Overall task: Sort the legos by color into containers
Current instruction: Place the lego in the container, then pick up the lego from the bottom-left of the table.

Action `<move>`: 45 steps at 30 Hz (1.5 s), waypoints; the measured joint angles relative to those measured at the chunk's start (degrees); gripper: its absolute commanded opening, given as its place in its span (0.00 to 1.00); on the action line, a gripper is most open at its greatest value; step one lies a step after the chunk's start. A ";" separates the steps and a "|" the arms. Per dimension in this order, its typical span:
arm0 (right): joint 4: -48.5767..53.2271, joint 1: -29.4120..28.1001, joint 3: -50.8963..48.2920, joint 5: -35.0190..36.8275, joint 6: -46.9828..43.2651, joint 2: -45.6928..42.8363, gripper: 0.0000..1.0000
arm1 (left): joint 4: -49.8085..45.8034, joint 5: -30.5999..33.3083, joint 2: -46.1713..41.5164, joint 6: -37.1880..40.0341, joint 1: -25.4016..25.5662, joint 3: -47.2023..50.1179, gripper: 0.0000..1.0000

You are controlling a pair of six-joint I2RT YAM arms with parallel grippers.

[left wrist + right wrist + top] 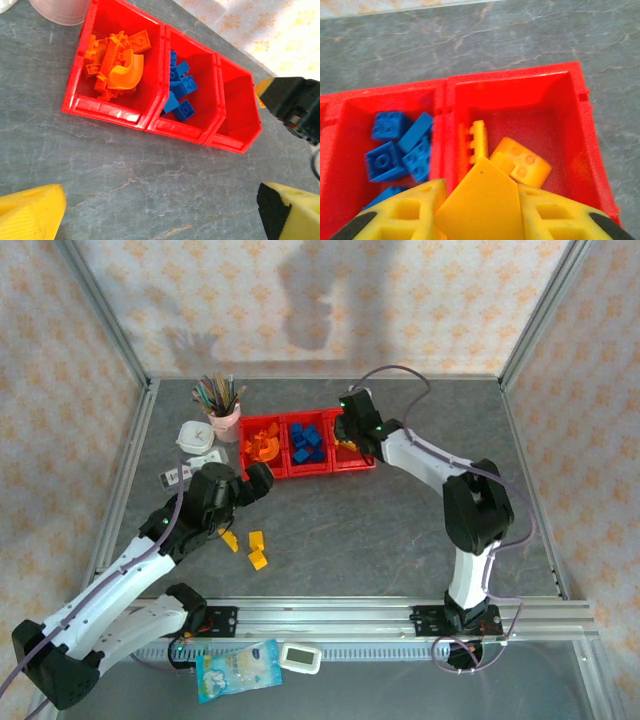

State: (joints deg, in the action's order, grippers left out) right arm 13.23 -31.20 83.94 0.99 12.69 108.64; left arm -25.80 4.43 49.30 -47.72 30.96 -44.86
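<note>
The right gripper (480, 220) is clamped on a flat yellow lego (479, 192) and hangs directly above the right bin (530, 95). That bin already has yellow bricks (522, 167) in it, so the piece is evidently held there to be dropped in with its own colour. The lego sits between the fingers with its edge pointing down into the bin. It is above the yellow bricks and, as far as I can tell, not touching them. (The middle bin (370, 102) beside it keeps the blue bricks (400, 145), and the left bin (100, 111) the orange bricks (117, 65): one colour to a bin.)

The left gripper (160, 220) stands wide open with nothing in it, over bare bench (125, 170) just in front of the bins. Three loose yellow legos (256, 539) lie on the bench near it, on the side towards the arm bases and well apart from the bins. That open stance suits a pick, and those three look like its likely targets. For the right arm, letting go is probably the step at hand.
</note>
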 measured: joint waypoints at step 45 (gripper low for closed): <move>2.36 -37.18 -1.68 -1.38 11.37 7.91 0.80 | -24.61 12.79 -22.51 -9.29 0.00 0.00 0.99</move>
State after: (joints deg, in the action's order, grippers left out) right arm 15.59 -68.38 82.26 -0.38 24.05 116.55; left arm -50.41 17.21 26.79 -57.01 30.96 -44.86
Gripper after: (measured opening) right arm 0.799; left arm 0.992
